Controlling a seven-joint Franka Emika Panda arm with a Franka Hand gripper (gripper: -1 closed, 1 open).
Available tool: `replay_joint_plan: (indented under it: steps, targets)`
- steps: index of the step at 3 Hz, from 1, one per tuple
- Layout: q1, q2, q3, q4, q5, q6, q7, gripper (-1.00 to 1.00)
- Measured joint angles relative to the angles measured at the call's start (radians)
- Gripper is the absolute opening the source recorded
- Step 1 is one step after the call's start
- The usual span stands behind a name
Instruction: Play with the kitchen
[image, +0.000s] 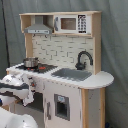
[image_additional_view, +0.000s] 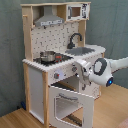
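Showing only in the second exterior view, the kitchen (image_additional_view: 60, 65) oven door (image_additional_view: 70, 102) hangs open; fingers' state unclear.

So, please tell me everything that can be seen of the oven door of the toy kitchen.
The oven door is a white panel with a clear window in a white frame. In the second exterior view it is swung outward to the side, hinged at the left, so it stands partly open below the stovetop. It looks like painted wood. The robot's hand is just above its top edge; whether they touch cannot be told. In the first exterior view the arm hides it.
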Motion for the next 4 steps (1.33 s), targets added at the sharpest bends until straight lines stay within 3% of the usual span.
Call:
replay_joint_plan:
  steps: [1,4]
  targets:
    - [0.069,-0.001,-0.037,-0.052,0.000,-0.020,-0.028,1.00]
    - [0.216,-0.001,-0.086,-0.054,0.034,-0.167,-0.241,1.00]
